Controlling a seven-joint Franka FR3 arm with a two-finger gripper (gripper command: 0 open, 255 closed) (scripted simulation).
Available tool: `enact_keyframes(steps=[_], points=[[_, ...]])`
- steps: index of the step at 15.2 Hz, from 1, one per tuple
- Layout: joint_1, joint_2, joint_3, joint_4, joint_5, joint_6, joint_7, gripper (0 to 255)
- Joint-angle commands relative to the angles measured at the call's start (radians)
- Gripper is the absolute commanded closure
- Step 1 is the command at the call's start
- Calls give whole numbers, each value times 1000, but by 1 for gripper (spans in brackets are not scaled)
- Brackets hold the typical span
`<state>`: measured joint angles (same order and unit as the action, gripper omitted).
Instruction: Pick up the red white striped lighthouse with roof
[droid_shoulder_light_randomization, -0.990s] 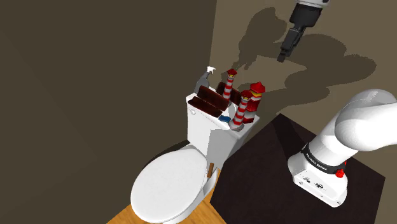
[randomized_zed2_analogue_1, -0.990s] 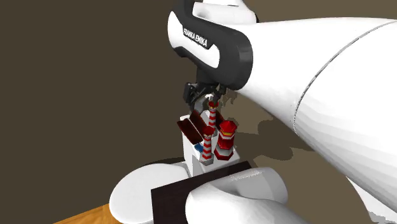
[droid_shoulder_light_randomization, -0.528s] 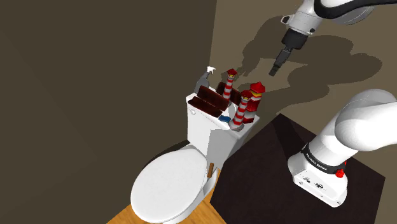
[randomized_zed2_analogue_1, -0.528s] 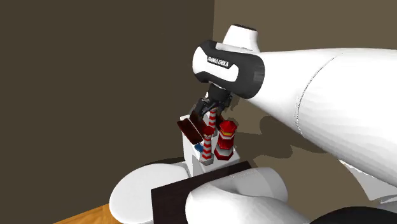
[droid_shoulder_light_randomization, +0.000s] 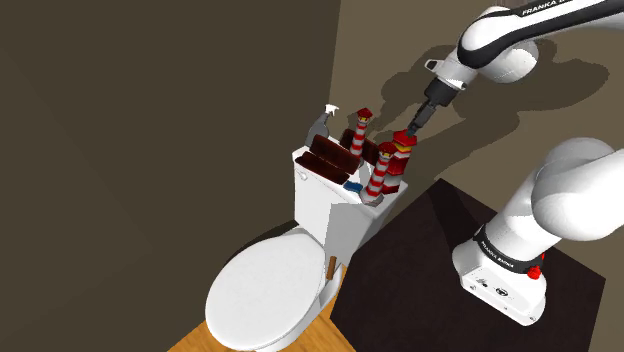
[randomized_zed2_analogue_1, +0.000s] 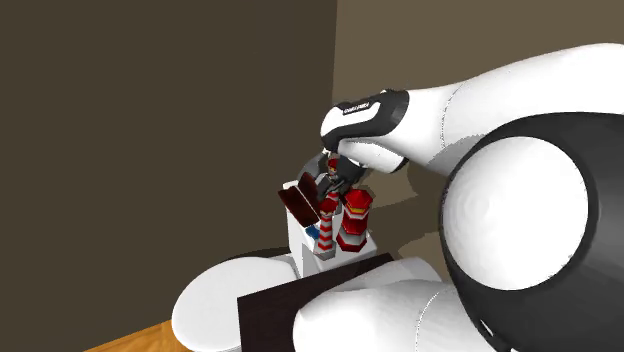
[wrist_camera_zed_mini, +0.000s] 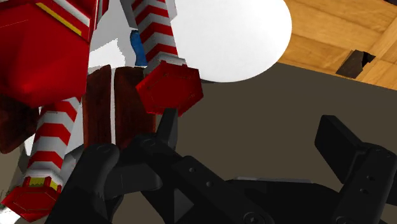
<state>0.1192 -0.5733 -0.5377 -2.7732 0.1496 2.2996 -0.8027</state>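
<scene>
1. The tool (droid_shoulder_light_randomization: 412, 124) hangs wide open and empty.
2. The slim striped lighthouse (droid_shoulder_light_randomization: 380, 170) stands ungrasped on the toilet tank (droid_shoulder_light_randomization: 320, 205), its roof near one finger.
3. Left, I judge: straddle, close, lift.

Red-white striped lighthouse (droid_shoulder_light_randomization: 380, 172), white toilet (droid_shoulder_light_randomization: 262, 292), black claw (droid_shoulder_light_randomization: 411, 126), brown wall (droid_shoulder_light_randomization: 150, 100)

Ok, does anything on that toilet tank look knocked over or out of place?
Nothing looks tipped: the three striped lighthouses stand upright on the toilet tank. They are just crowded close together.
</scene>
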Motion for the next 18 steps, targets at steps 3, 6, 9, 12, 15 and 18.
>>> enact_keyframes(steps=[3,6,9,12,15,18], points=[[165,171,-192,22,174,146,-256,0],[375,337,-389,84,428,188,-528,0],[415,382,-421,89,498,196,-591,0],[470,455,-463,99,612,196,-688,0],[503,532,-485,113,725,178,-781,0],[503,531,-482,110,727,181,-782,255]])
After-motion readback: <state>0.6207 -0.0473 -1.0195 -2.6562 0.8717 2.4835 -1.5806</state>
